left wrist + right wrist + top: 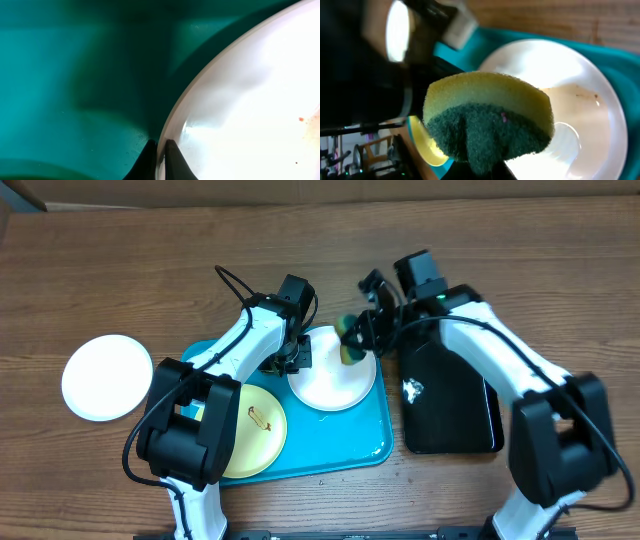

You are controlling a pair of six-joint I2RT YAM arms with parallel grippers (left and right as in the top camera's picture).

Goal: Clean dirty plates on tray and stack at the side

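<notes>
Seen from above, 2 robot arms work over a turquoise tray [360, 442] on a brown wooden tabletop [520, 240]. At far left, off the tray, a lone white plate [107, 377] lies on the wood. On the tray's left half lies a yellow-green plate [255, 430] with a small brown smear. Next, the left gripper [161, 161] is closed on the left rim of a second white plate [335, 375], which sits at the tray's upper right corner. To its right, the right gripper [365, 330] is clamped on a sponge [490, 120], yellow foam with a dark green scouring face, held close over that plate's far rim; whether it touches cannot be told.

The step in hand looks like scrubbing this plate. To do it well, the left pinch should hold firm so the plate neither slides nor spins. The sponge should meet the faint brownish smear [580, 95] with its green face flat, wiping with light pressure.

The tray floor is smooth and glossy, so a plate could skate on it. Further right, a glossy black tray [450, 405] lies just beside the turquoise one. Bare wood near the lone plate looks suited to stacking. Of the room, only blurred furniture shows
</notes>
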